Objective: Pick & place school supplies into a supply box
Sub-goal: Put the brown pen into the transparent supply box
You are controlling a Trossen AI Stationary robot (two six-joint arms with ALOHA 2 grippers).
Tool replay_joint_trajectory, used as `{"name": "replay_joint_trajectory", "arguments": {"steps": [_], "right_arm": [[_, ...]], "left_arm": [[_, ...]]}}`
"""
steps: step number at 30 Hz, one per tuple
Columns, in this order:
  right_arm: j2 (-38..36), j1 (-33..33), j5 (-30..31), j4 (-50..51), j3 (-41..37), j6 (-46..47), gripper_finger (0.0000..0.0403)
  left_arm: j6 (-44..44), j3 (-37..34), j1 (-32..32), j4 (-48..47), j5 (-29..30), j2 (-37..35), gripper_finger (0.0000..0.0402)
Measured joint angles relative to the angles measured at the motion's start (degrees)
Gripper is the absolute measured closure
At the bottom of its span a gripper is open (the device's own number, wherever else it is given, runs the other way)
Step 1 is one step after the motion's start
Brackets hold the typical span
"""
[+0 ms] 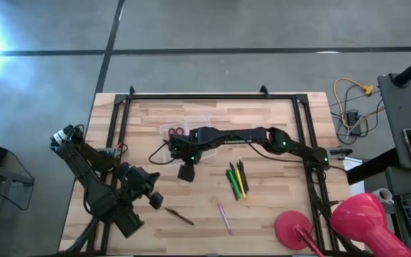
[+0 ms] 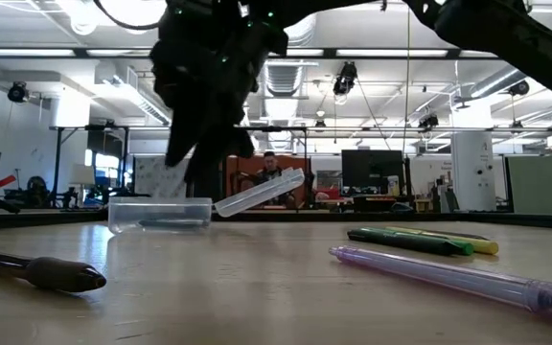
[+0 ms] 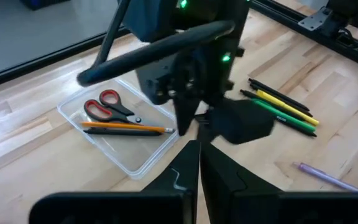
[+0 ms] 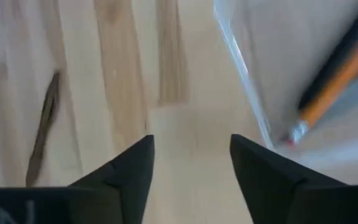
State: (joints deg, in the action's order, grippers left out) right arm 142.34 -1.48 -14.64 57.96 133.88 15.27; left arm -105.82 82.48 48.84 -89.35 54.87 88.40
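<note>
Dark and folded at the near left of the pale wooden surface [image 1: 262,214], the left gripper [image 1: 153,200] waits with its fingers pressed together on nothing. Beside it lies a slim dark pen [image 1: 180,216]. Further along, the shallow clear plastic supply box [image 3: 129,158] already holds small red-handled scissors [image 3: 107,107] and an orange pencil [image 3: 126,126]; the right gripper [image 4: 191,165] hovers just beside it, fingers spread and empty. Then come a thin purple pen [image 1: 224,216] and a cluster of green, yellow and black pens [image 1: 237,180]. These look light, stiff and smooth, likely to roll; a mid-barrel pinch seems best. Print on the green pen is unreadable.
</note>
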Motion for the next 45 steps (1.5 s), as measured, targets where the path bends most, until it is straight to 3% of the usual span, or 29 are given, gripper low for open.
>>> {"name": "replay_joint_trajectory", "arguments": {"steps": [7,15,18,22,26,31,39,42,45], "right_arm": [[-4.08,-1.13,9.53,10.27,0.99,-3.48,0.0175],[-6.11,-0.47,10.38,28.49,0.01,-4.73,0.0183],[-6.27,0.55,10.40,30.97,-2.67,-5.33,0.0183],[-8.72,2.72,10.78,30.01,-9.11,-10.50,0.0183],[-14.81,4.36,16.31,26.06,-19.41,-11.61,0.0183],[-28.72,3.87,17.69,14.54,-38.05,-1.14,0.0183],[-47.32,3.03,17.86,1.98,-64.46,28.58,0.0183],[-50.03,3.86,17.65,-0.86,-70.56,34.69,0.0183],[-51.98,5.22,17.48,-1.84,-74.38,38.34,0.0183]], "left_arm": [[-1.28,-0.49,0.00,2.46,0.03,0.02,0.0402],[-1.25,-7.13,0.00,17.39,0.00,0.02,0.0402],[0.24,-10.13,0.00,23.79,-1.29,0.04,0.0402],[13.60,-12.50,0.00,32.30,-6.48,0.35,0.0402],[28.77,-14.09,0.00,42.13,-13.14,0.50,0.0402],[32.00,-15.54,-0.04,46.33,-14.56,0.50,0.0402],[33.08,-17.59,-0.87,46.67,-14.74,0.50,0.0402],[44.29,-19.09,-1.52,48.23,-15.87,0.50,0.0402],[61.17,-18.99,-2.79,50.92,-21.11,1.34,0.0402]]}}
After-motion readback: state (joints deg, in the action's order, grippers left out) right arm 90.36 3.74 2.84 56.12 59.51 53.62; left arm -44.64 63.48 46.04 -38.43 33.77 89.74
